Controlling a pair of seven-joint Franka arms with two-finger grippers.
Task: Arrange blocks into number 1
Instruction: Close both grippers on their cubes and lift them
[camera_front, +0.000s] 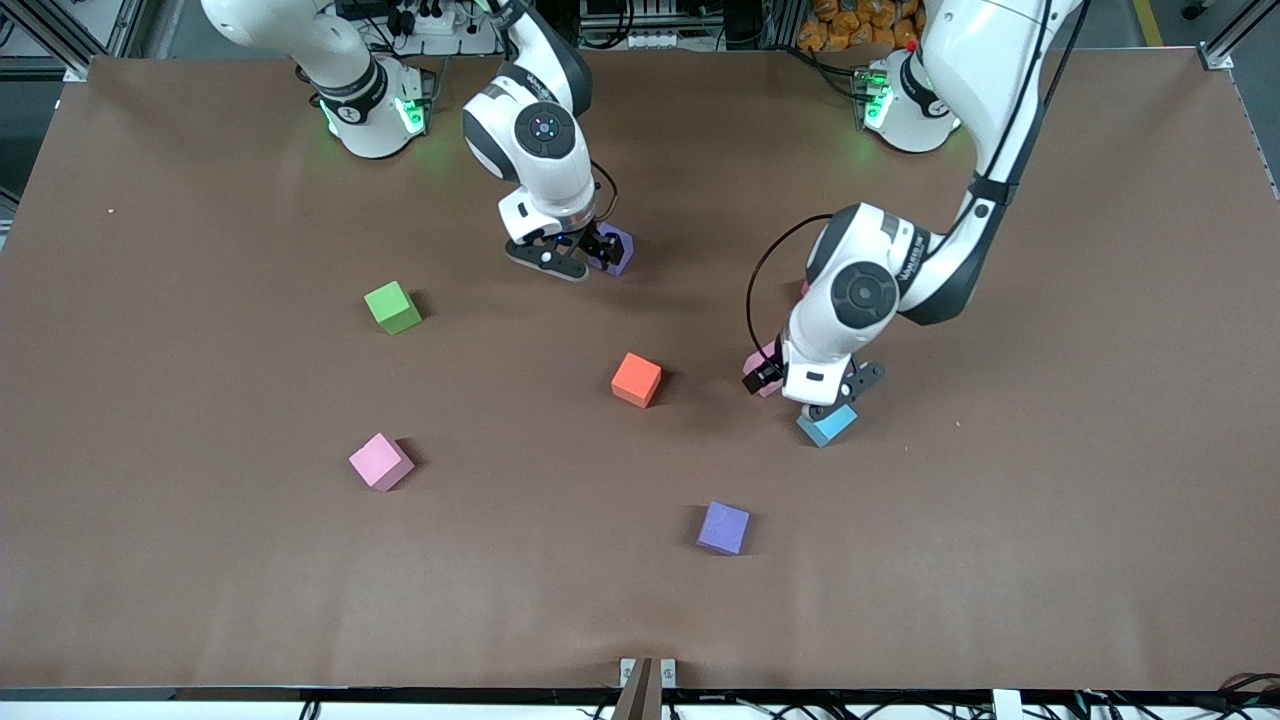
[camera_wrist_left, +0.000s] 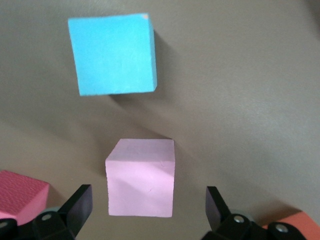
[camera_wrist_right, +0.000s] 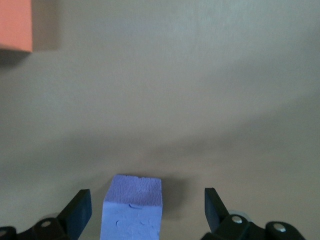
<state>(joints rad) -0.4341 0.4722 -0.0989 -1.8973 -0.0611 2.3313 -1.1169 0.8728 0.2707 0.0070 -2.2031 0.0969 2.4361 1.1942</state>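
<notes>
On the brown table, eight foam cubes lie scattered, none yet lined up into a 1. Both grippers are spread wide and low, each seemingly ready to pick: the right gripper straddles a purple cube, the left gripper a light pink cube, with a blue cube just beside.

With twelve o'clock toward the robots' bases, the central block is ringed by a twelve-o'clock block, three-o'clock block, five-o'clock block, eight-o'clock block and ten-o'clock block. All lie apart on the table.
</notes>
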